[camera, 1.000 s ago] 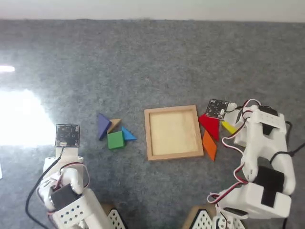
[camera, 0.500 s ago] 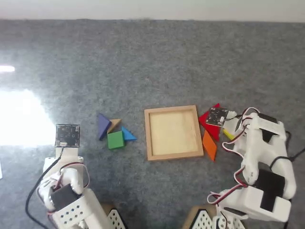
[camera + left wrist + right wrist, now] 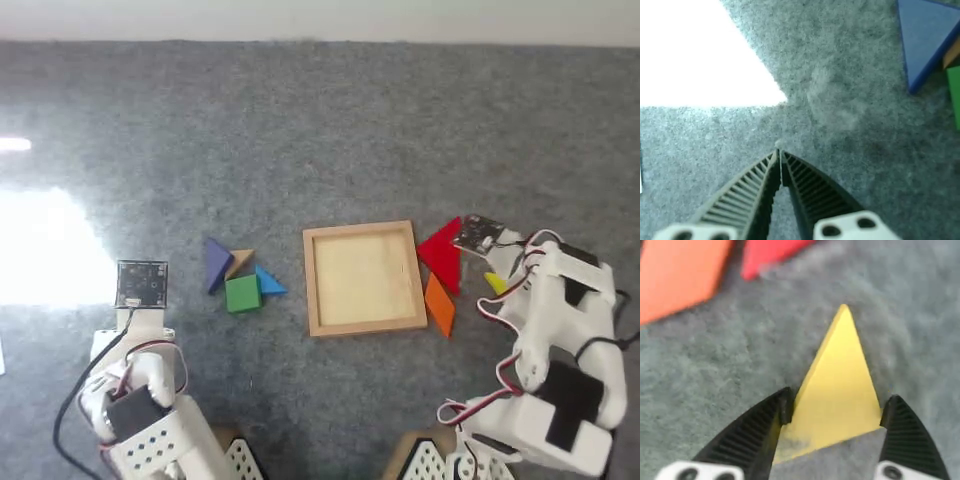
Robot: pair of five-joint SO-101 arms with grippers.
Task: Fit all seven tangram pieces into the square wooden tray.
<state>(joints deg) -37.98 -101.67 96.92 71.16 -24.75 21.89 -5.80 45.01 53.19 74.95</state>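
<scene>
High view, pieces (image 3: 242, 293) all outside tray (image 3: 360, 228), right fingers (image 3: 765, 425) apart around yellow triangle (image 3: 840, 385), left fingers (image 3: 755, 195) together

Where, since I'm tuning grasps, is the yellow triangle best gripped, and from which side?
Pinch the yellow triangle across its two slanted edges near the wide end, coming from above: it lies flat on the carpet, and the right gripper straddles it there, open.

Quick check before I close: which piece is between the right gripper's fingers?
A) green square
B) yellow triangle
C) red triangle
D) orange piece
B: the right wrist view shows the yellow triangle lying on the carpet between the spread fingers of the right gripper, with the red triangle and orange piece farther off.
</scene>
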